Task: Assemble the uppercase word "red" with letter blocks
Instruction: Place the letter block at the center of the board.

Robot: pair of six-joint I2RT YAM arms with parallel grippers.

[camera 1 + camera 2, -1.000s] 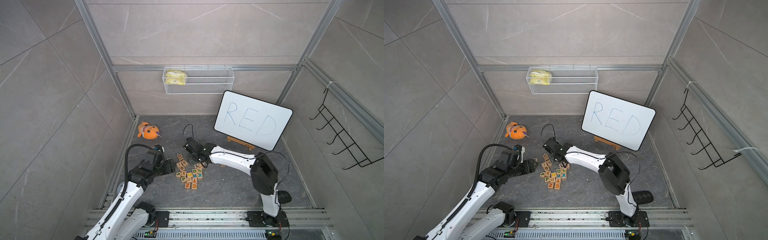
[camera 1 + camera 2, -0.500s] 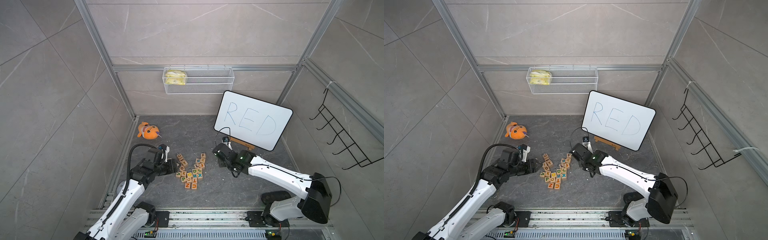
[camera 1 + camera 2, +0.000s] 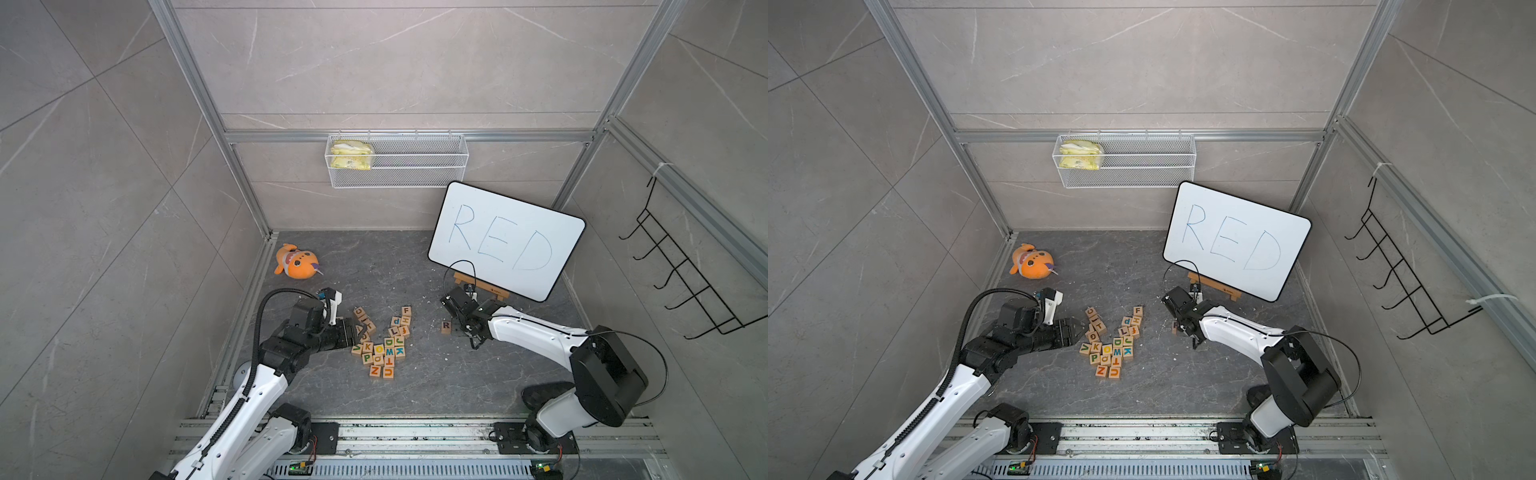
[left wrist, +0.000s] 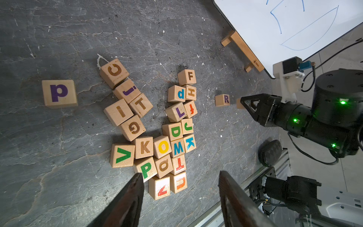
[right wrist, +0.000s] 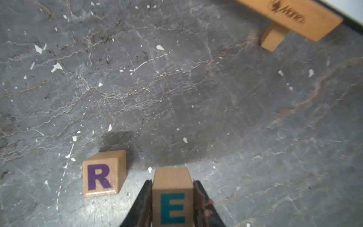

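Our right end effector grips the E block just beside the R block on the worktop. Our left end effector stands wide near the pile with the D block. The wire basket holds a yellow packet.

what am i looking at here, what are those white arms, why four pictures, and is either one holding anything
It is a robot: a left arm and a right arm, each ending in a two-fingered gripper. Two pictures look down from above on the whole booth, nearly alike; the other two come from a camera on each arm's wrist. On the dark floor are a pile of wooden letter blocks, an orange plush toy and a propped whiteboard reading RED. The right gripper is shut on the E block, beside the R block, which stands apart from the pile. The left gripper is open and empty by the pile, where the green D block sits.
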